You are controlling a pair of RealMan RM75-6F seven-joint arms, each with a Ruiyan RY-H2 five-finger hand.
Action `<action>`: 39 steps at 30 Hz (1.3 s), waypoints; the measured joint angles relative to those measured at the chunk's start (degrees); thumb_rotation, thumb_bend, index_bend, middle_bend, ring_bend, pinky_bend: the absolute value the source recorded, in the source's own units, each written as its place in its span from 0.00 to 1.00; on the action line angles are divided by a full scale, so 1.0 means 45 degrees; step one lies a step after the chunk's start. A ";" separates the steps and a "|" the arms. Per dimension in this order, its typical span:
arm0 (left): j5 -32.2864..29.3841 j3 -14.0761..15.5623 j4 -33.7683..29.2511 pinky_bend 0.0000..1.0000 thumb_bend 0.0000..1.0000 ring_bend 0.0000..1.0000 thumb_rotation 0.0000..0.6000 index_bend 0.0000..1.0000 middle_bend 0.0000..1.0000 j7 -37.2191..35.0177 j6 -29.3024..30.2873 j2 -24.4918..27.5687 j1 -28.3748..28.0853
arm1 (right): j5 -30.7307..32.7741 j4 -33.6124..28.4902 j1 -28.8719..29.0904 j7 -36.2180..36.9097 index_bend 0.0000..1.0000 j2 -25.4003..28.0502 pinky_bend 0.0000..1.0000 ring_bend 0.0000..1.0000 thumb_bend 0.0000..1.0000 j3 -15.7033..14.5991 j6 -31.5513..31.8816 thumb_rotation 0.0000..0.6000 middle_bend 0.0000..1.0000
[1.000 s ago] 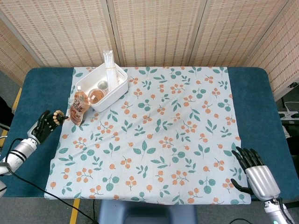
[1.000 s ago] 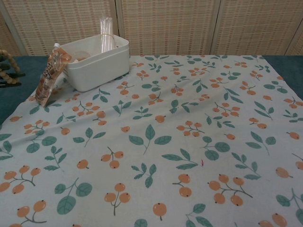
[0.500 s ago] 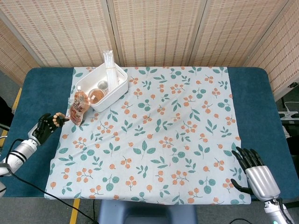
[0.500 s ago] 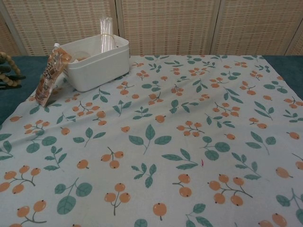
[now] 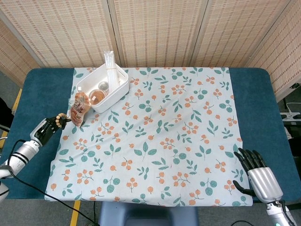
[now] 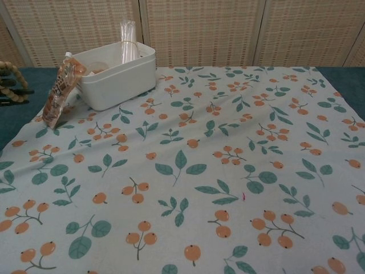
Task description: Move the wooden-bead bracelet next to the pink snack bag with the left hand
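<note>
The wooden-bead bracelet [image 5: 59,119] is a small ring of tan beads held at the fingertips of my left hand [image 5: 45,129], over the blue table just left of the cloth's edge. In the chest view the bracelet [image 6: 11,80] shows at the far left edge, with dark fingers [image 6: 9,96] under it. The pink snack bag [image 5: 78,108] leans against the white bin, a short gap to the right of the bracelet; in the chest view the bag [image 6: 61,94] stands tilted. My right hand [image 5: 256,177] lies at the front right, fingers apart, holding nothing.
A white bin [image 5: 102,87] with small jars and a clear tall packet stands behind the bag, and the bin [image 6: 117,75] also shows in the chest view. A leaf-and-fruit patterned cloth [image 5: 160,136] covers most of the blue table [image 5: 37,89]. Woven screens stand behind.
My left hand has shifted a little to the right and nearer, carrying the bracelet closer to the snack bag. The right hand has not moved.
</note>
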 measured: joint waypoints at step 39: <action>0.0041 0.0069 -0.0161 0.00 1.00 0.19 0.65 0.56 0.62 0.0072 -0.0188 0.0071 0.0012 | 0.0034 -0.0008 0.0020 -0.0029 0.00 -0.0015 0.00 0.00 0.24 0.0024 -0.0019 0.75 0.00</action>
